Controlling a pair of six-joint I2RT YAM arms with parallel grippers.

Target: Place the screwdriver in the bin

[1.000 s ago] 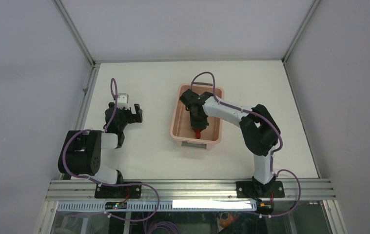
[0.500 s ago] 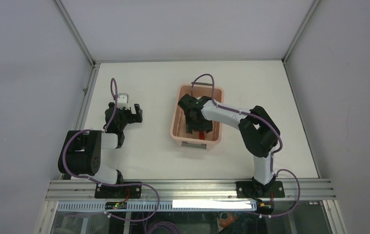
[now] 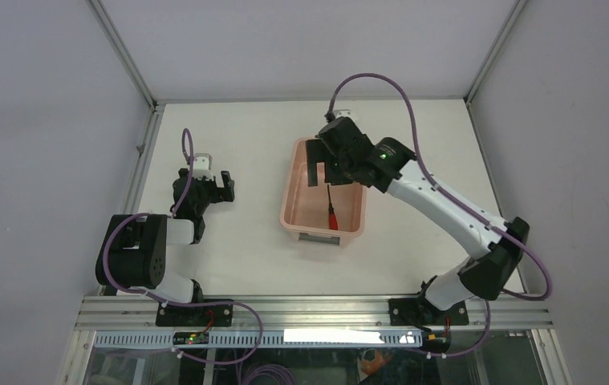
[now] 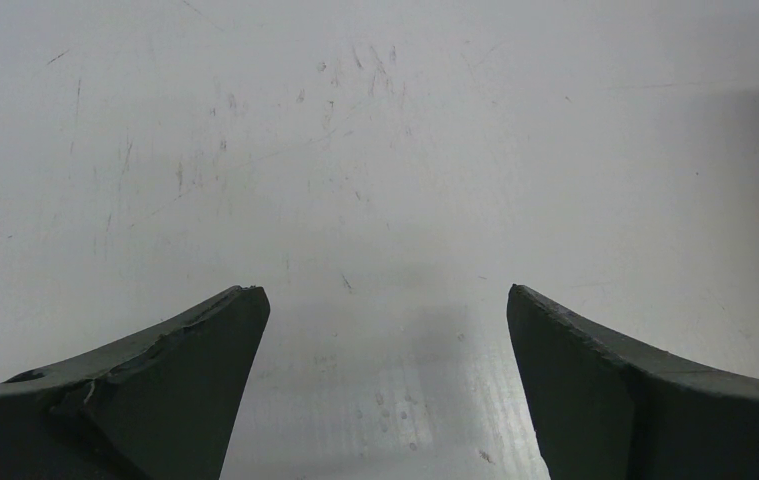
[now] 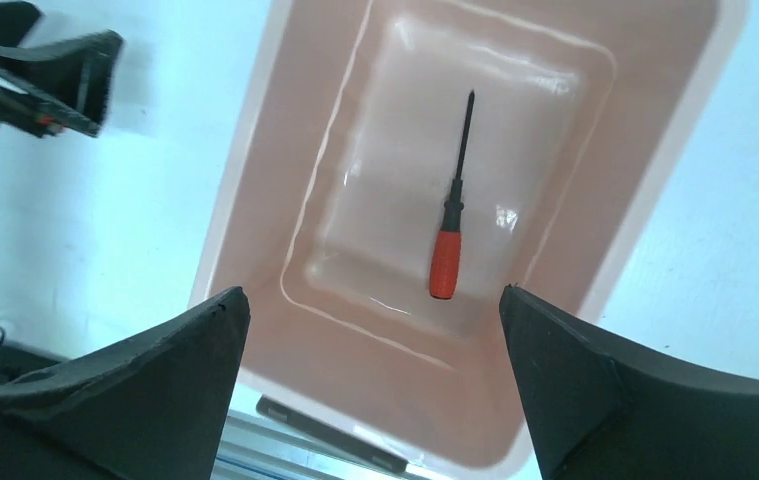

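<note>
So the screwdriver (image 3: pixel 332 210) is in the bin (image 3: pixel 289 204), lying flat on the floor of the tub with nothing touching it. From the top camera its long axis runs along the bin's long side. The red handle is at the near end, toward the arm bases, and the thin black shaft points away toward the far end. It sits a bit right of the middle line and leans only slightly off parallel to the side walls. The right wrist cam shows the same thing from above: screwdriver (image 5: pixel 452 215) with tip up in the picture and handle down, on the flat inner panel of the bin (image 5: pixel 255 170), with the handle end close to where the floor curves up into the near wall.

The right gripper (image 3: pixel 329 164) is up over the far part of the bin, looking down into it. Its jaws are spread wide with nothing between them, and in the wrist view of the right gripper (image 5: pixel 372 295) the two dark fingers frame the bin floor.

The left gripper (image 3: pixel 219 186) is well off to the left of the bin over the bare white desk (image 3: pixel 229 144). Its jaws are open too and hold nothing. The left wrist view shows the left gripper (image 4: pixel 385 295) with just the scuffed desk (image 4: pixel 355 150) below it, and I honestly can't tell if the tips touch the desk.

As for writing, if there's any print on the handle it's too small to read. A green light (image 3: pixel 383 156) glows on the right arm near the wrist.
</note>
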